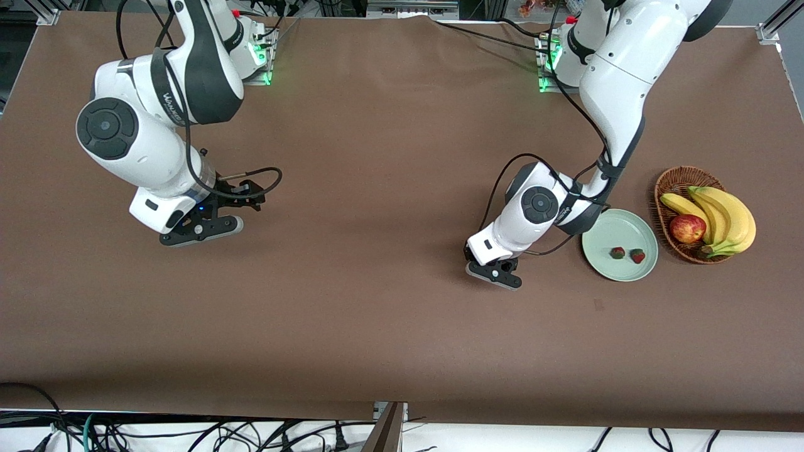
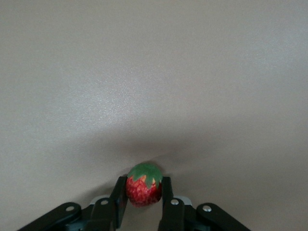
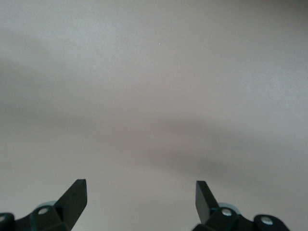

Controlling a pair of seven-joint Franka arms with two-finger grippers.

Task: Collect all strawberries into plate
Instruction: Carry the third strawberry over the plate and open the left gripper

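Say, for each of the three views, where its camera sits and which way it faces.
Front: high across the table, facing both arms, plate, basket.
Left wrist: on the left arm, facing the table; left gripper shut on a strawberry.
Right wrist: on the moving right arm, facing tabletop; right gripper open.
Shared: both grippers appear in front too.

The left gripper (image 2: 143, 192) has its two dark fingers (image 2: 119, 195) closed on a strawberry (image 2: 143, 185), one at its nine o'clock, one at three, green cap outward, above plain brown table (image 2: 154, 72).
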